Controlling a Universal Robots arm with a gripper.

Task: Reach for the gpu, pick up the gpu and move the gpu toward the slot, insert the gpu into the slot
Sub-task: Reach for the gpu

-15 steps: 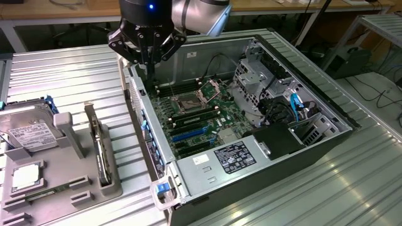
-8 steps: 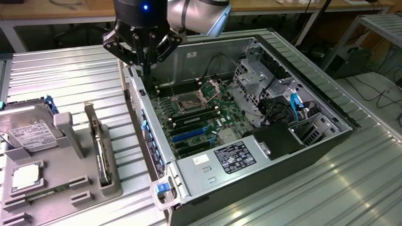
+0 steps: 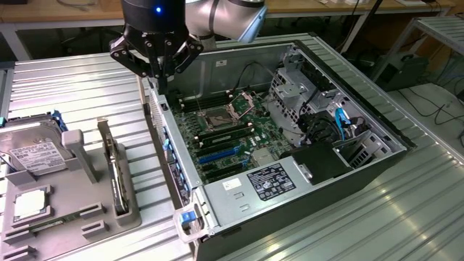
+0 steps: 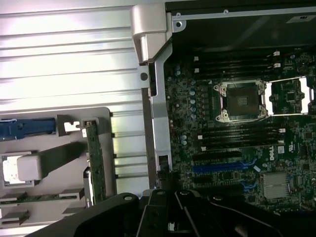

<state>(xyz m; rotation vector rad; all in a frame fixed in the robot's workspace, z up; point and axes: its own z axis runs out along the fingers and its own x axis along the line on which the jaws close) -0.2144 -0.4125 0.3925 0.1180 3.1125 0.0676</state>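
Hanging over the rear wall of the open computer case (image 3: 305, 179), the pincer (image 3: 160, 79) is seen with its black linkages drawn in to a narrow point. The fingertips appear closed together, and nothing is held between them or touched by them. In the wrist view the same folded linkages are seen, with the pincer (image 4: 165, 183) lying just above the grey edge of the case.

The gpu (image 3: 116, 174) is stood on its long edge in a groove of the grey fixture tray (image 3: 94, 217), which is laid on the ribbed metal table (image 3: 80, 92) at the exterior view's left of the case. It is well apart from the pincer. In the wrist view the gpu (image 4: 96, 163) is shown as a thin upright card beside the case wall.

The slot (image 3: 217, 155) is found on the motherboard inside the case, as a bright-blue strip below the processor socket (image 3: 217, 119); it is unoccupied. In the wrist view the slot (image 4: 222, 168) is seen between rows of black connectors. A hard drive (image 3: 29, 149) with a white label is laid flat at the far end of the tray.
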